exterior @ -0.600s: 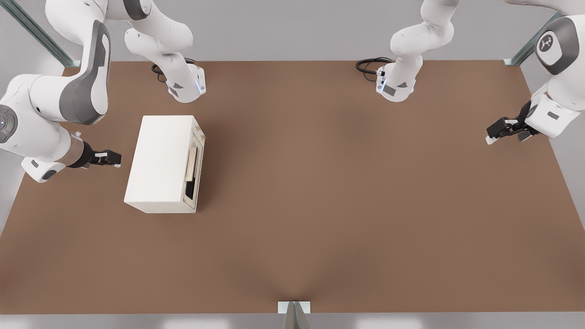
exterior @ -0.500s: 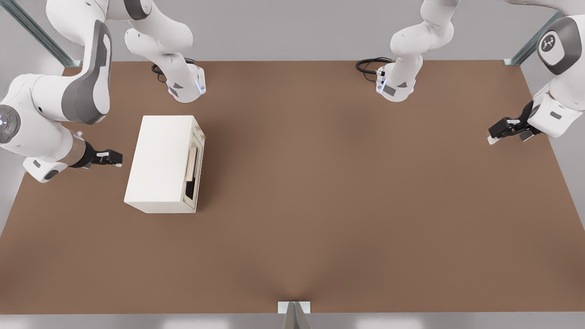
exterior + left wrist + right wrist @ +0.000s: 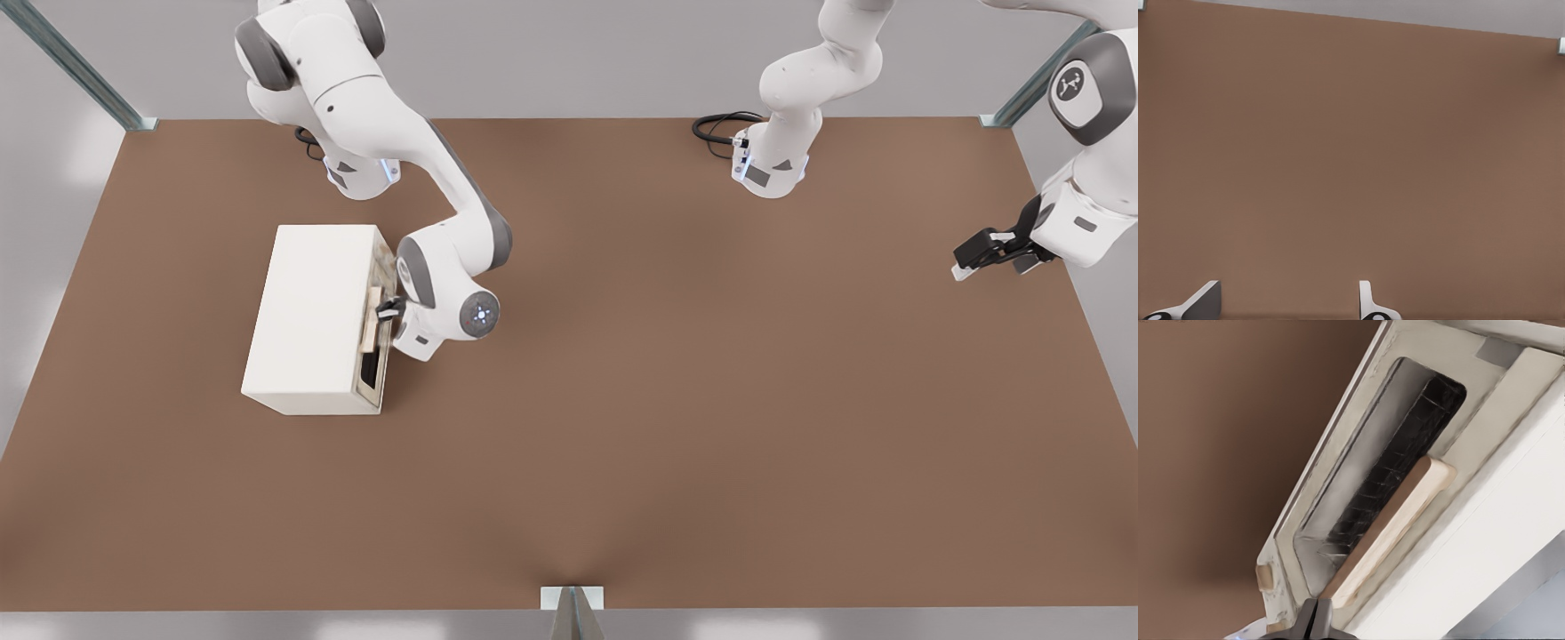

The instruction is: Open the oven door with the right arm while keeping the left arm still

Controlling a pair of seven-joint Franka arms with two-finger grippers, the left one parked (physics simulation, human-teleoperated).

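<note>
The cream box oven (image 3: 311, 311) stands on the brown table toward the front view's left. Its oven door (image 3: 380, 360) faces the front view's right and lies against the body. A pale wooden bar handle (image 3: 372, 322) runs along the door. My right arm (image 3: 444, 267) bends down beside the door, lit-dot wrist cap (image 3: 481, 313) facing up. The gripper (image 3: 388, 309) sits right at the handle. In the right wrist view the dark glass of the oven door (image 3: 1405, 440) and the handle (image 3: 1395, 520) fill the picture. The gripper (image 3: 1315, 623) is shut, its tips touching the handle's near end.
The brown table (image 3: 711, 400) stretches out on the door's side of the oven. Both arm bases (image 3: 360, 169) (image 3: 769, 169) stand at the table's back edge with black cables. The parked left arm's gripper (image 3: 982, 252) hangs over the table's right edge.
My right arm has swung from the oven's left side over to the door side, bringing the gripper to the handle. The oven and its door have not moved.
</note>
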